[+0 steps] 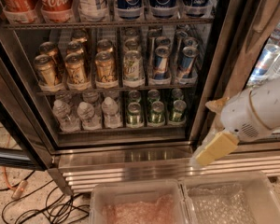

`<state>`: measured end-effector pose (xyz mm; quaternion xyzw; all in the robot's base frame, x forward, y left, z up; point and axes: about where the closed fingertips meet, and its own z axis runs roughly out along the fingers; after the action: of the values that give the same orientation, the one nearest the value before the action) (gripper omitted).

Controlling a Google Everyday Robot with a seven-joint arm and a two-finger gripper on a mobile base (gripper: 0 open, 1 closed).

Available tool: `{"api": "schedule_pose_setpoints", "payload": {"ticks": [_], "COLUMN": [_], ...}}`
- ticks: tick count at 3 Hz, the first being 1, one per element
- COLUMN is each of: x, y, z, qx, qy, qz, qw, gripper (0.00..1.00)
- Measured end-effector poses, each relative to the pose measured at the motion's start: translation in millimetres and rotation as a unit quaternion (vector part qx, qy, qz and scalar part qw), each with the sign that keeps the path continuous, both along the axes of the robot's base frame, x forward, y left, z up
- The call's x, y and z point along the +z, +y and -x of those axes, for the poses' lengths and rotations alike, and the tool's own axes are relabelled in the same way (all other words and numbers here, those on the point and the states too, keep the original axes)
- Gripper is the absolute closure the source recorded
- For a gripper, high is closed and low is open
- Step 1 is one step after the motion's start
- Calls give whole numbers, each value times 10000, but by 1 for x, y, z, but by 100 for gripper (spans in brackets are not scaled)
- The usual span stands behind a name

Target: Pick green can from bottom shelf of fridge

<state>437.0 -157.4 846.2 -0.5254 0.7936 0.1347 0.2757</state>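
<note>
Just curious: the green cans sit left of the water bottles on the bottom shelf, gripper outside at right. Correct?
No: the camera view shows the green cans right of the water bottles on the bottom shelf; the gripper is outside, at right.

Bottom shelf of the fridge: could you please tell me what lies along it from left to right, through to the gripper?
Clear water bottles → green cans → dark door frame → gripper, outside the shelf, low in front of the ribbed base panel.
</note>
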Motion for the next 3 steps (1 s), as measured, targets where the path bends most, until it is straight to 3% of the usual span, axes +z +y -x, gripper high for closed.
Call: {"api": "schedule_pose_setpoints", "payload": {"ticks": [1, 2, 3], "x": [-50, -57, -84], "y": [17, 25, 42], "z": [-8, -7, -4], "qx": [-377, -342, -673], "qy": [-17, 21, 194], "qz": [-735, -736, -1037], "qw": [9966, 9967, 9921], "gripper": [0, 0, 0]}}
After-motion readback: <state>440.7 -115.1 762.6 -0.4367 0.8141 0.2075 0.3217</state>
